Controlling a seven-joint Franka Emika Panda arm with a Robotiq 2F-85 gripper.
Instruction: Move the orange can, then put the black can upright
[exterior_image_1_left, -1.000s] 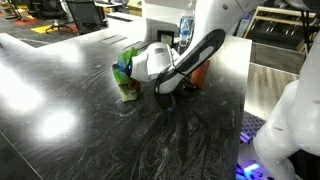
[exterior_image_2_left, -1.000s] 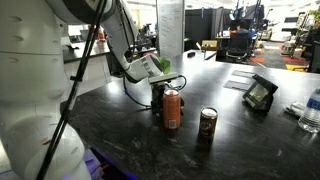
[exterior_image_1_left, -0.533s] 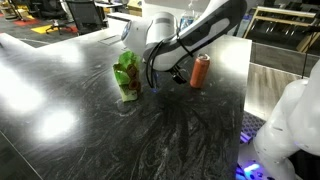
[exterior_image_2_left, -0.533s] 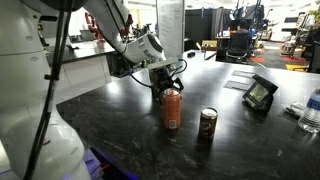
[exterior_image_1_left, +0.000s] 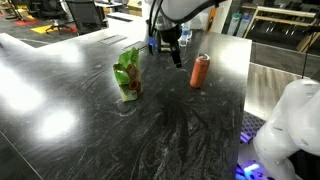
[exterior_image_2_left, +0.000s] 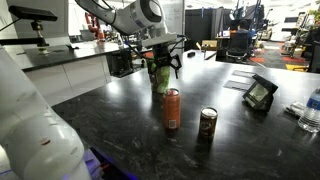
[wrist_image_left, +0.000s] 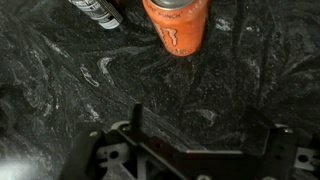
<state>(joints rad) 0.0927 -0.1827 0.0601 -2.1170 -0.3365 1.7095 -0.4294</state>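
Observation:
The orange can (exterior_image_2_left: 171, 108) stands upright on the dark marbled table (exterior_image_2_left: 110, 120); it also shows in an exterior view (exterior_image_1_left: 200, 71) and at the top of the wrist view (wrist_image_left: 176, 22). The shorter black can (exterior_image_2_left: 207, 126) stands upright close beside it, and its dark body shows at the wrist view's top left (wrist_image_left: 97, 10). I cannot make out the black can in the exterior view with the green bag. My gripper (exterior_image_2_left: 163, 68) hangs in the air above and behind the orange can, clear of both cans. In the wrist view the gripper (wrist_image_left: 200, 125) is open with only table between its fingers (wrist_image_left: 136, 120).
A green snack bag (exterior_image_1_left: 127, 75) stands on the table to the side of the orange can. A small black device on a stand (exterior_image_2_left: 259, 93) and a water bottle (exterior_image_2_left: 312, 110) sit farther along. The table edge (exterior_image_1_left: 245, 100) runs close past the orange can.
The arm has lifted up and back from the orange can, which stays standing on the table. The gripper stayed open throughout.

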